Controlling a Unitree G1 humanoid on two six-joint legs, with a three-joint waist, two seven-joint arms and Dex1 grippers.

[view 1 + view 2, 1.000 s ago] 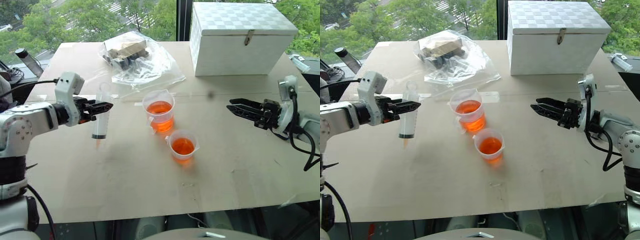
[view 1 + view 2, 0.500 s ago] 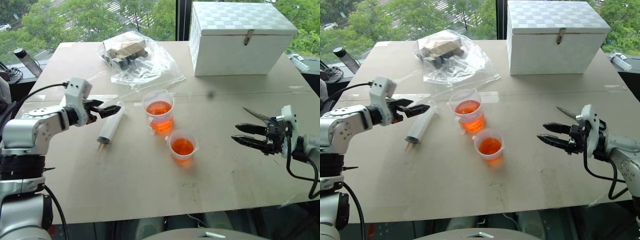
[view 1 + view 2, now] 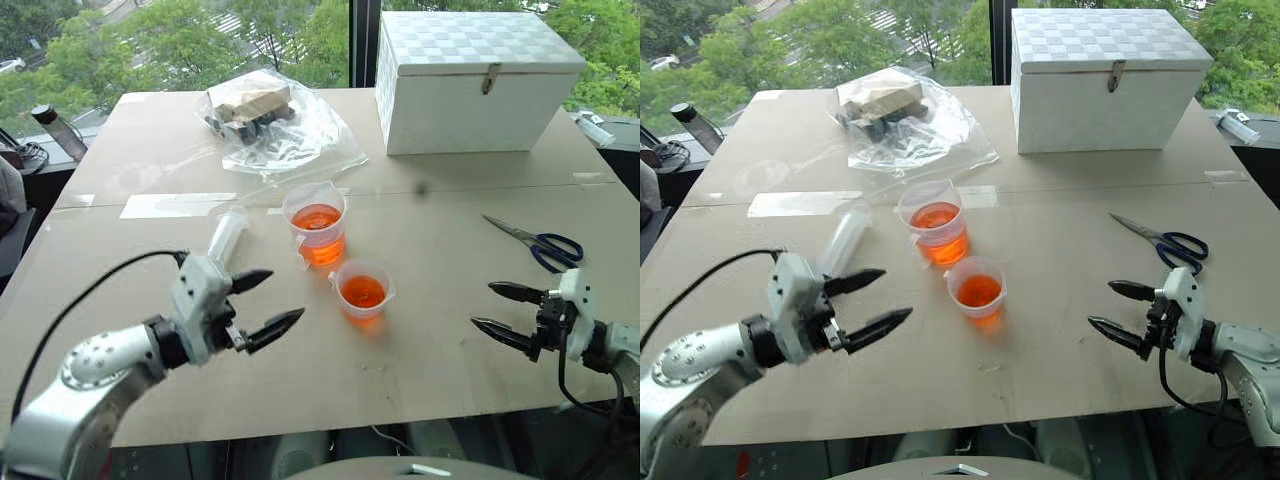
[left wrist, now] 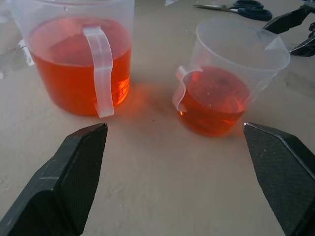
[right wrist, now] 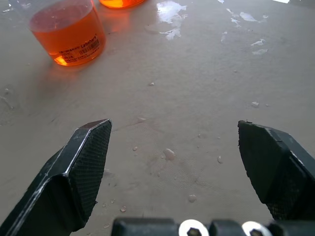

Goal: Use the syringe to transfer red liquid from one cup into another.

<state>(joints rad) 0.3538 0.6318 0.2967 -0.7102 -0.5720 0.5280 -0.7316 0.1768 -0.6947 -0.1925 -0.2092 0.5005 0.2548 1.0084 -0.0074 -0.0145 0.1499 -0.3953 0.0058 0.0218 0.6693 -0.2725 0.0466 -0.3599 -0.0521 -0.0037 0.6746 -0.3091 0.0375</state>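
On the table (image 3: 470,330), seen from the head camera, the syringe (image 3: 228,236) lies flat just beyond the left gripper (image 3: 270,301), free of it. It has a wide translucent barrel, partly hidden behind the gripper's white housing. Its long axis runs diagonally, the far end toward the tape strip (image 3: 175,205) and the big cup (image 3: 317,222), the near end toward the gripper; the nozzle cannot be made out. The left gripper's two black fingers are spread wide with nothing between them, aimed toward the small cup (image 3: 363,289), which sits a little past its tips. The big cup stands just beyond and left of the small one; both hold red liquid (image 3: 362,292). The right gripper (image 3: 497,312) hovers low at the table's right side, fingers also spread and empty, pointing toward the cups. Scissors (image 3: 537,242) lie just beyond it. A plastic bag (image 3: 275,125) and a white box (image 3: 478,80) sit far behind the cups.

From the left wrist, both cups stand side by side ahead of the parted fingers (image 4: 69,187), handles facing the camera, the scissors and the right gripper's tips beyond.

From the right wrist, the fingers (image 5: 81,172) stand far apart over the bare, droplet-spotted table, with the small cup ahead.
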